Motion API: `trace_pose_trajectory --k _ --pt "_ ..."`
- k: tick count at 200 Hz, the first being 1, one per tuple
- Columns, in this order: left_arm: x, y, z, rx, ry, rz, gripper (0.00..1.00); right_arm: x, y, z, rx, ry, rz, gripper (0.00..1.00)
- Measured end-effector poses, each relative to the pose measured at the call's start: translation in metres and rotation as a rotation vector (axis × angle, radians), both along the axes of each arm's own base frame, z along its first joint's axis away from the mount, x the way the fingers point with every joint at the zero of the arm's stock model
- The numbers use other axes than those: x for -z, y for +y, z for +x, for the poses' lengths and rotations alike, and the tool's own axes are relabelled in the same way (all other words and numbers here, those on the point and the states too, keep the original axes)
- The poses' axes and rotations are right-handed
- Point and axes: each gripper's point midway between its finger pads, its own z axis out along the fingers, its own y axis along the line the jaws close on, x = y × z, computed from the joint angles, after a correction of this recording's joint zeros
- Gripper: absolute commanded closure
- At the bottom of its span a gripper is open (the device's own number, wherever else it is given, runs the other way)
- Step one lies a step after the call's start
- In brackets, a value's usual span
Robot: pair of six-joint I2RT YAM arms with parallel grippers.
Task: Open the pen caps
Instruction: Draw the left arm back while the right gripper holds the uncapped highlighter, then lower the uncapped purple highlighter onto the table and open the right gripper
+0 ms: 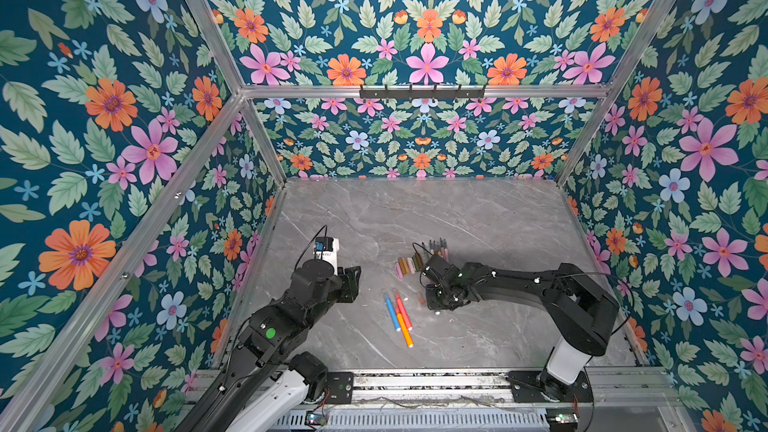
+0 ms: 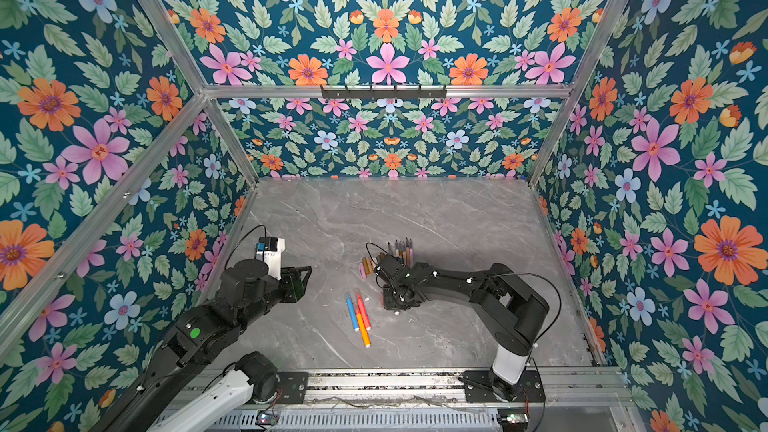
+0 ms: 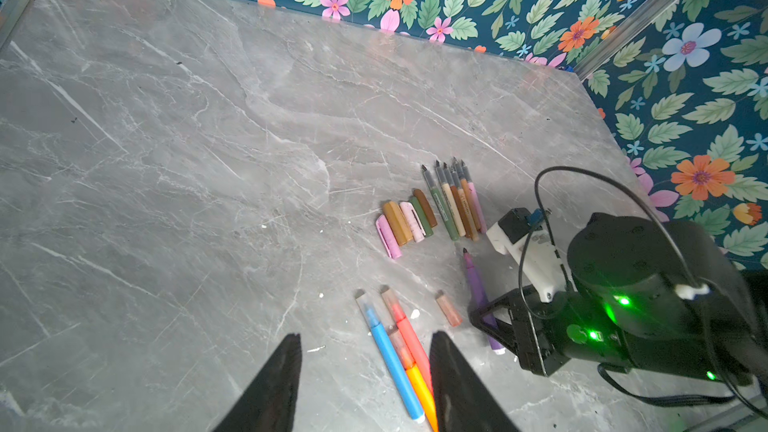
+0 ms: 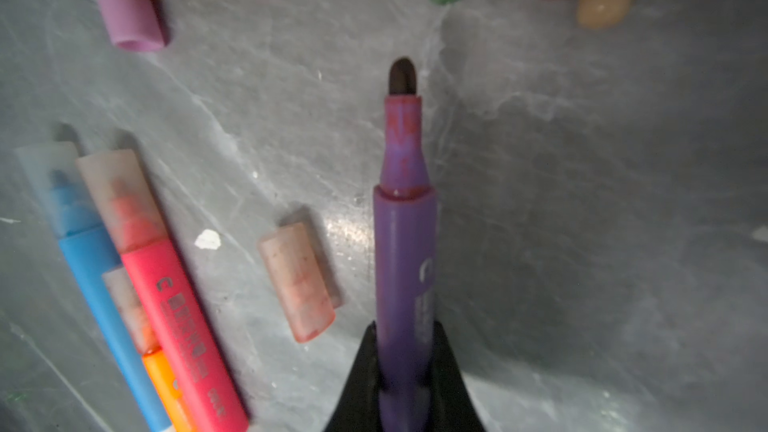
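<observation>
My right gripper [image 4: 405,326] is shut on an uncapped purple marker [image 4: 403,218], its dark tip pointing toward a row of loose pen caps [image 3: 405,224] in pink, tan, brown and olive. A translucent reddish cap [image 4: 297,280] lies loose on the table just beside the marker. Blue, red and orange highlighters [image 1: 399,313] lie together with their clear caps [image 4: 116,193] on. In both top views my left gripper [image 1: 352,276] hangs open and empty, left of the pens and above the table. In the left wrist view its fingers [image 3: 286,363] frame the highlighters [image 3: 395,351].
Several uncapped thin markers [image 3: 455,201] lie side by side just to the right of the row of caps. The grey marble table [image 1: 478,218] is ringed by floral walls and aluminium posts. Small white flecks [image 4: 208,239] dot the surface near the highlighters.
</observation>
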Motion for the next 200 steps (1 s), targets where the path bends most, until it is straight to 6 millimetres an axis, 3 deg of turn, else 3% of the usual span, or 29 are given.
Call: trace_pose_trajectory --k 39,79,158,200 --pt "0.0 0.0 0.0 0.003 -0.004 0.003 0.47 0.0 -0.002 0.0 0.032 0.001 0.001 1.0" --pt "0.002 -0.001 0.0 0.01 0.003 0.009 0.47 0.0 -0.001 0.001 0.036 0.004 -0.001 0.87" --pt "0.005 -0.003 0.001 0.015 0.015 0.014 0.47 0.0 -0.01 0.001 0.052 -0.007 -0.033 0.7" --pt "0.006 -0.003 0.001 0.015 0.017 0.015 0.47 0.0 -0.011 0.001 0.054 -0.01 -0.036 0.69"
